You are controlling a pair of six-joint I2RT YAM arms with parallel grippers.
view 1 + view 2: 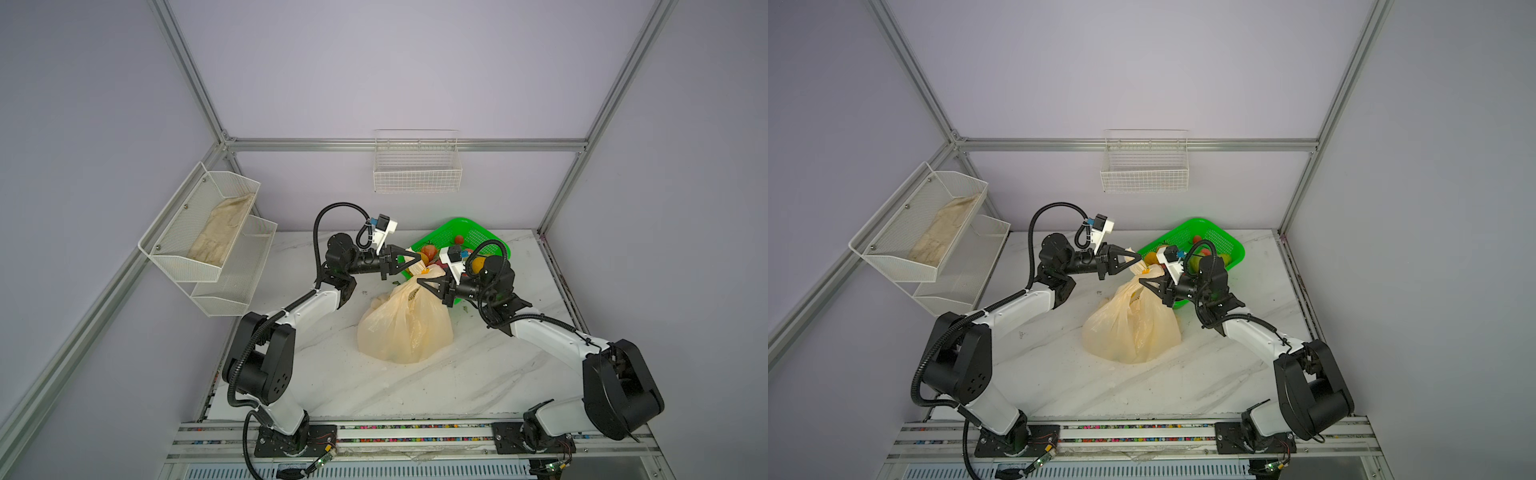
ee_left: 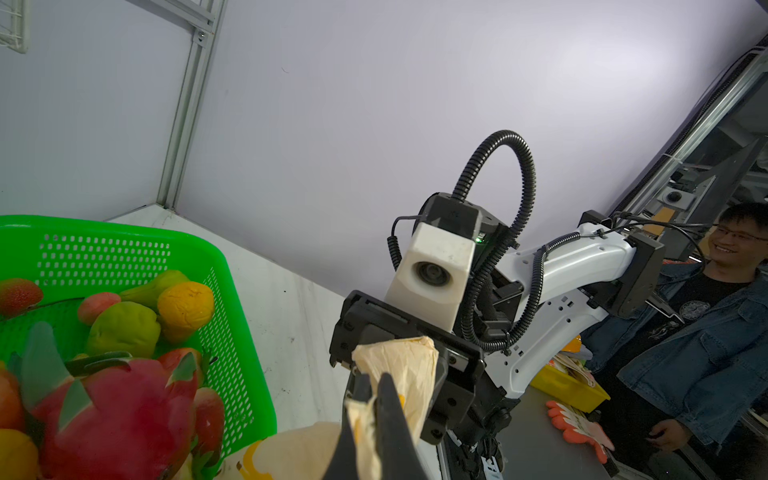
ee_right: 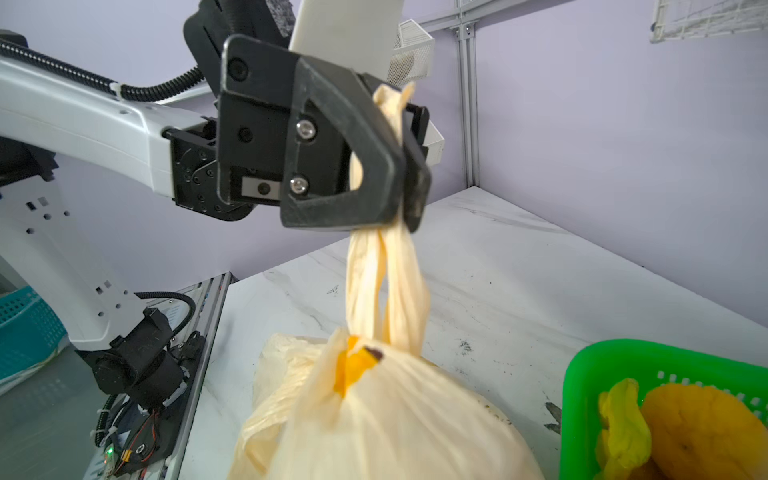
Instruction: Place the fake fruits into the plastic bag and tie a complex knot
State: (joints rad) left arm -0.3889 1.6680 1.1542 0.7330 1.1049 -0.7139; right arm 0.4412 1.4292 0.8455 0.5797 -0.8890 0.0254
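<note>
Progress: somewhere past the middle, at a guess. Plastic bag (image 1: pixel 405 328) on the marble table (image 1: pixel 415 390), bulging, gathered at the neck (image 3: pixel 357 353), just beside the green basket (image 2: pixel 124 227). Plenty of fake fruits (image 2: pixel 124 407) in that basket, not in the bag; contents of the bag itself mostly hidden behind the film. Looks like tying under way regardless. Left gripper (image 3: pixel 405 174): fingers pressed together on the two handle strands (image 3: pixel 386 274), cream plastic pinched between them, strands drawn up from the neck. Right gripper (image 1: pixel 419 281): tips at the neck from the opposite side, plastic bunched against its front in the left wrist view; fingers nearly closed; holding or starting to open, impossible to tell. No finished knot to be made out; perhaps a first twist at the neck, nothing surer. Left to do, judging from this: cross the strands, pull through, cinch, repeat for a complex knot; possibly also transfer the basket's fruit.
</note>
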